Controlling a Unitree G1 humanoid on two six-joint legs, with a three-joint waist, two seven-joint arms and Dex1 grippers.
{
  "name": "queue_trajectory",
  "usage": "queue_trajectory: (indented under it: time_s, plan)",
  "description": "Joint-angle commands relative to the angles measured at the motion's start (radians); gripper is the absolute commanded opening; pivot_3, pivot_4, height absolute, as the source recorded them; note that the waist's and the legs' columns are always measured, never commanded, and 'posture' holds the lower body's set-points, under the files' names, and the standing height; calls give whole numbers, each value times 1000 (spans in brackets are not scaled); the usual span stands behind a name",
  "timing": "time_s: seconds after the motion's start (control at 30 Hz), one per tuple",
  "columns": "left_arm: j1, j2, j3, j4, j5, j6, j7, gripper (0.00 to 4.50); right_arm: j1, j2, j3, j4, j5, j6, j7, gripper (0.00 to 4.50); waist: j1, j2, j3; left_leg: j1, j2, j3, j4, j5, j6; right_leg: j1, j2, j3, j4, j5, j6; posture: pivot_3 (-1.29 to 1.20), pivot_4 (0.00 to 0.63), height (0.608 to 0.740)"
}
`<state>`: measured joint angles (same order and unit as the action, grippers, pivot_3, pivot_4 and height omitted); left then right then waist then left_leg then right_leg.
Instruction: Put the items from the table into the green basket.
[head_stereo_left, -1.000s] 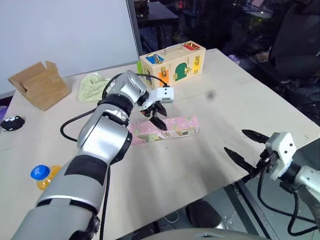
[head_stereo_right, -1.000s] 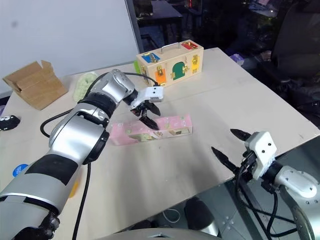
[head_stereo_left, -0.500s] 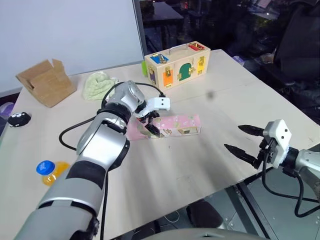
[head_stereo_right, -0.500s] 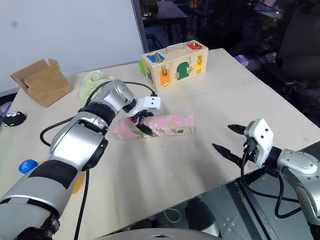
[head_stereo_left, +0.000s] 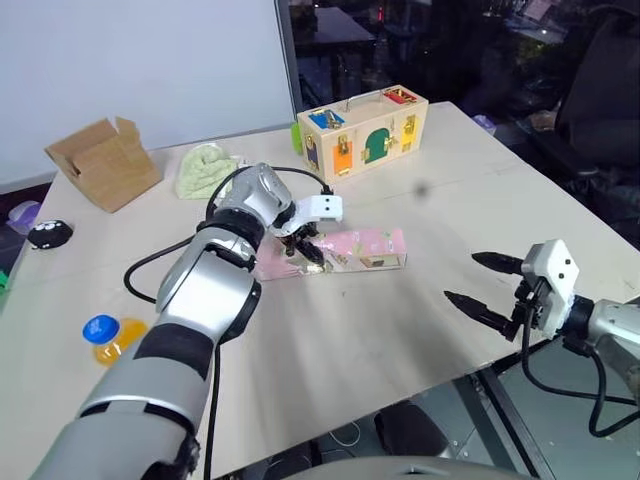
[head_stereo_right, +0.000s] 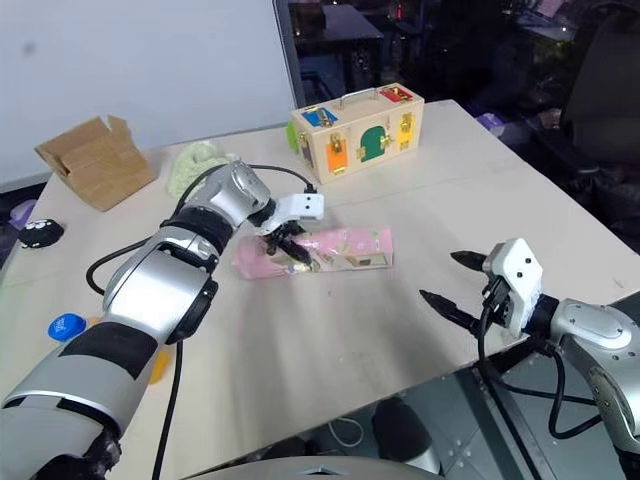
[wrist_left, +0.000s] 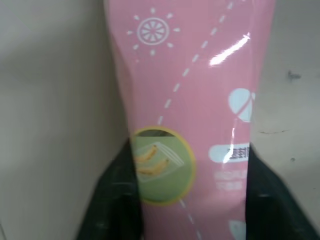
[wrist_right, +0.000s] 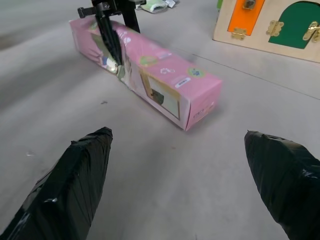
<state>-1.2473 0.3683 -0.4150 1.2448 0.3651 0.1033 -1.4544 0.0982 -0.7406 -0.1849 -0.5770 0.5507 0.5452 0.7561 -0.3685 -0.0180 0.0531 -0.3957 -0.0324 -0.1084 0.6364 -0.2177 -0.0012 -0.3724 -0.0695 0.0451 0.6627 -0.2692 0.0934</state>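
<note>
Jaws of our left gripper (head_stereo_left: 305, 250) clamp the long flat pink rectangular carton (head_stereo_left: 345, 250), which lies on the pale beige wood-look table (head_stereo_left: 400, 340). Our right gripper (head_stereo_left: 483, 283) hovers wide open over the table's near edge, well apart from it.

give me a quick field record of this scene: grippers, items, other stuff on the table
left gripper: shut on the carton, fingers on either side of it
right gripper: open, holding nothing, over the table's near right edge
carton: pink, lying flat mid-table
bottle: orange, blue cap, lying near the table's left edge
table: pale beige wood-look top
wooden box: coloured doors and latches, at the far side
cardboard box: open, far left
cloth: pale green, between the two boxes
</note>
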Motion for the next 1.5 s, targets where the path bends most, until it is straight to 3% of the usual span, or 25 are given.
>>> queue_trajectory:
  time_s: [0.03,0.27,0.43,0.67,0.77,1.13,1.3,1.5]
  plan:
    - [-10,16,71,-66,-79,64,-61,1594,-25,8,6,-12,-7,-25,-2,4500,0,0,0,-1,0,-1,0,0,0,0,0,-1,0,0,0,-349,0,740]
    - [7,127,188,-321,-208,336,-126,1594,-93,49,55,31,-30,-70,9,4500,2,0,1,-3,0,-2,0,0,0,-2,0,-1,1,1,-1,-275,0,740]
    - [38,203,297,-492,-289,547,-11,1594,-215,99,101,69,-13,-67,9,4500,24,0,1,-2,0,-3,0,0,0,-2,0,-1,2,1,-1,-209,0,740]
    - [61,288,623,-742,-399,769,415,1594,-505,247,258,247,-62,-88,29,4500,82,0,2,-2,0,-5,0,1,-1,-6,2,0,4,3,-4,-65,0,740]
    - [73,335,717,-843,-423,830,543,1594,-590,295,305,319,-91,-105,40,4500,136,0,1,-1,0,-7,-1,1,-1,-7,2,0,7,2,-5,-3,0,740]
    - [154,613,921,-884,-457,800,830,1594,-745,413,372,455,-111,-160,125,4500,333,-1,1,-1,-4,-10,-2,4,-7,-9,4,-2,10,2,-6,166,0,740]
    - [426,729,1017,-908,-455,762,826,1594,-755,445,389,453,-101,-157,157,4500,386,-2,1,2,-4,-7,-3,6,-10,-8,6,-3,11,3,-8,204,0,740]
    - [612,757,1112,-851,-468,703,897,1594,-759,468,390,412,-63,-141,187,4500,427,-10,-2,3,3,-7,-4,9,-15,-8,14,-6,10,6,-14,207,0,740]
